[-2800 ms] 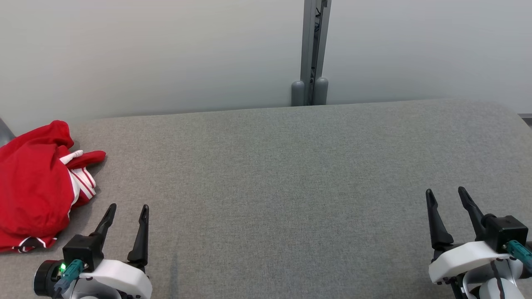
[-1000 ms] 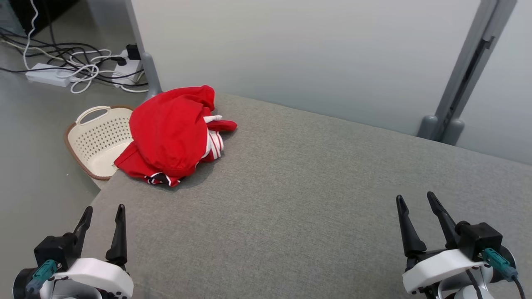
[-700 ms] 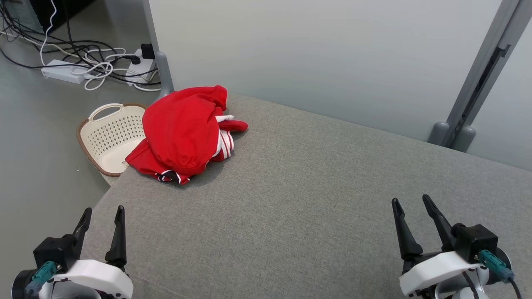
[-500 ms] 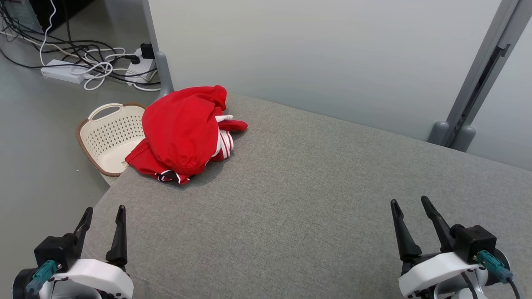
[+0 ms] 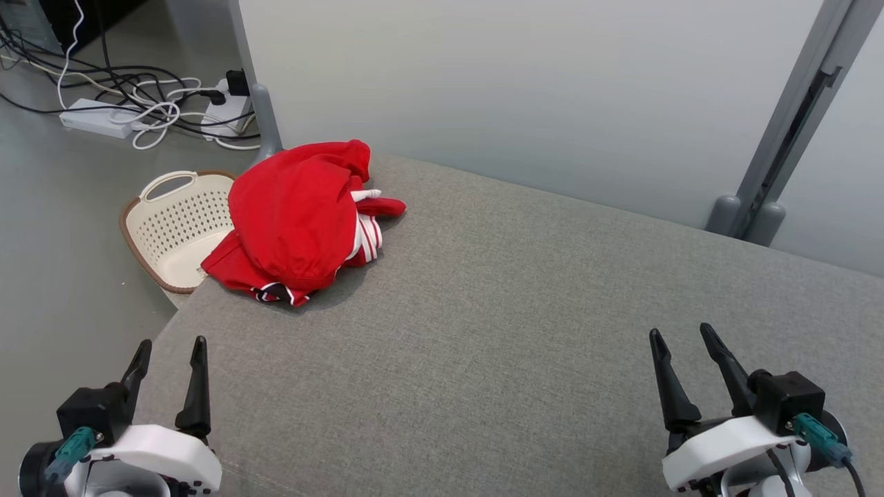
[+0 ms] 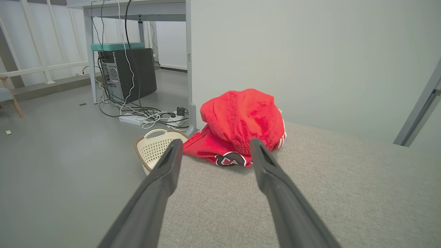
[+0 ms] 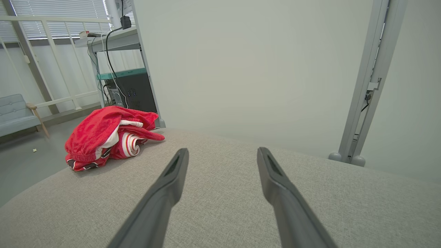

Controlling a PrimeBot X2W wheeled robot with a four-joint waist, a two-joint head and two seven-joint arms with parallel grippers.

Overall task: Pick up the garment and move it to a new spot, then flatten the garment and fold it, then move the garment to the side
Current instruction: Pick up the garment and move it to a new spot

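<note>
Setting: a grey fabric-covered bench [image 5: 525, 324] against a pale partition wall [image 5: 518, 83], with a grey post [image 5: 784, 124] behind its far right. To the left is bare floor carrying a power strip and tangled cables [image 5: 138, 117].

Item 1, the garment [image 5: 297, 217]: red with white stripes, bunched in a heap at the bench's far left corner. Its lower hem lies at the left edge, and we cannot tell for sure whether it overhangs. It is neither flattened nor folded, so we judge the first step, picking it up, is not yet begun.

Item 2, a cream perforated basket [image 5: 173, 224]: on the floor just beside that corner, partly hidden behind the garment. We take it for laundry storage.

Item 3, the left gripper [image 5: 173, 342]: at the near left corner, fingers spread and empty, pointing along the left edge toward the heap. Its wrist view frames the garment between the two fingers, so we judge this arm lined up to reach.

Item 4, the right gripper [image 5: 679, 330]: by the near edge toward the right, well apart from the garment. Its fingers are likewise parted and hold nothing, well above the bench and leaning slightly left. We read it as held in reserve for the flattening.
</note>
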